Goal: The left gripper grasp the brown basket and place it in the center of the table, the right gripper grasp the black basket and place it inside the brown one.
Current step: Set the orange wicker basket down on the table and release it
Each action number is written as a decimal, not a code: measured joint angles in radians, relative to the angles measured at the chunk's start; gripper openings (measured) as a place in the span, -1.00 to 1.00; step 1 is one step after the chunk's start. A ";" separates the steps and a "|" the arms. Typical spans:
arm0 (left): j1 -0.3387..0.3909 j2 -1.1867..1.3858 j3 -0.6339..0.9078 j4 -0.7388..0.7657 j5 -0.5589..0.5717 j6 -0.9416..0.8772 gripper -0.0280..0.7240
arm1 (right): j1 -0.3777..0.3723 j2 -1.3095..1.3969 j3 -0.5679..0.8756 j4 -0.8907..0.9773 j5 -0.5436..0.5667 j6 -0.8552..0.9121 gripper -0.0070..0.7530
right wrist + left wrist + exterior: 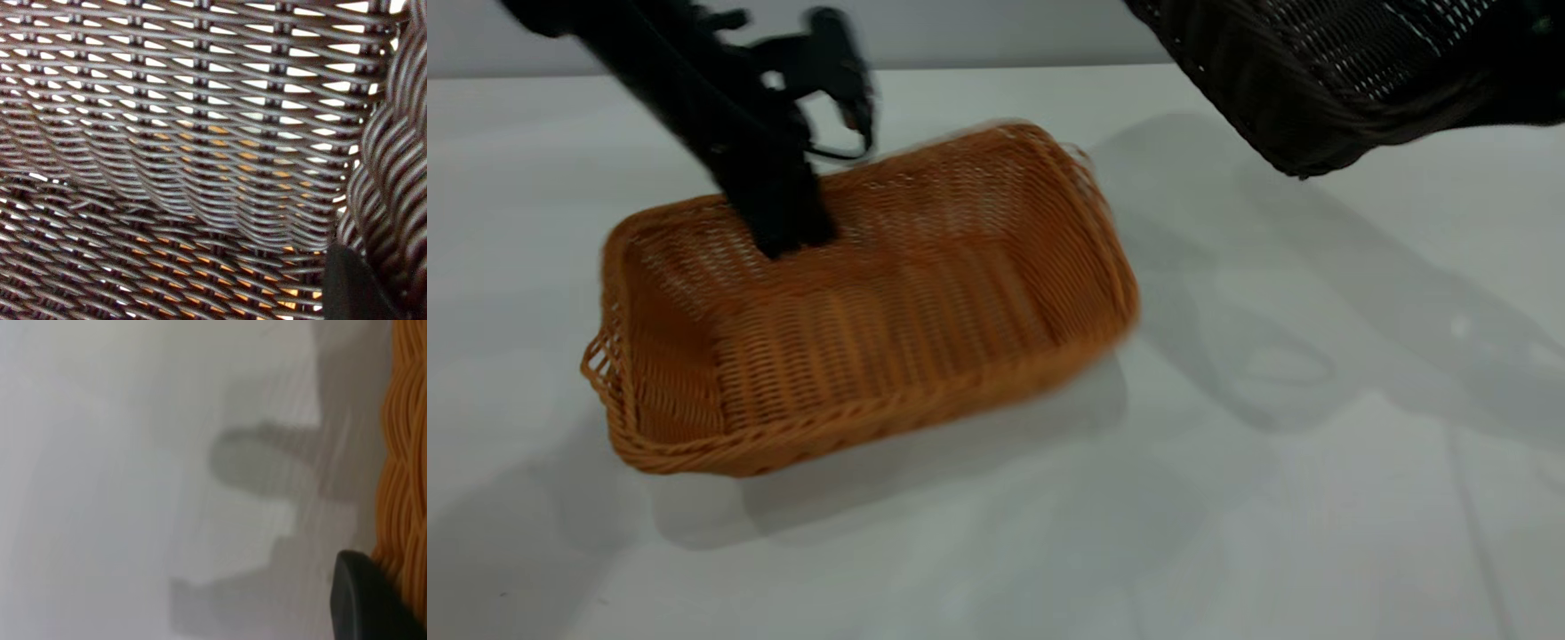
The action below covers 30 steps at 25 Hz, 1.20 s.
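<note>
The brown basket (889, 302) is left of the table's (1316, 516) middle, turned at a slant, its opening facing up, with its right end blurred. My left gripper (787, 233) is shut on its far long rim. In the left wrist view one black finger (363, 603) lies against the braided orange rim (403, 453). The black basket (1325, 80) hangs in the air at the top right, above the table. My right gripper is shut on its rim; it is hidden in the exterior view. In the right wrist view one finger (353, 287) presses the dark braided rim (393, 167), and orange shows through the weave.
The table's pale surface carries the baskets' shadows (1280, 356) right of the brown basket. The left arm (694, 89) slants down from the top left. A grey wall (996, 31) runs behind the table's far edge.
</note>
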 joint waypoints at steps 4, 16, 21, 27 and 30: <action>-0.078 0.000 -0.003 -0.037 0.004 0.172 -0.73 | -0.014 0.000 -0.133 -0.220 0.137 0.085 -0.74; -0.104 0.000 -0.003 -0.105 0.001 0.223 -0.63 | -0.014 0.000 -0.234 -0.305 0.208 0.144 -0.74; -0.104 -0.003 -0.003 -0.212 -0.028 0.221 -0.11 | -0.014 0.000 -0.234 -0.305 0.209 0.145 -0.74; -0.105 -0.105 -0.003 -0.225 0.032 0.216 0.36 | -0.014 0.000 -0.243 -0.307 0.209 0.145 -0.74; -0.105 -0.204 -0.003 -0.214 0.162 0.172 0.37 | -0.014 0.000 -0.272 -0.315 0.209 0.145 -0.74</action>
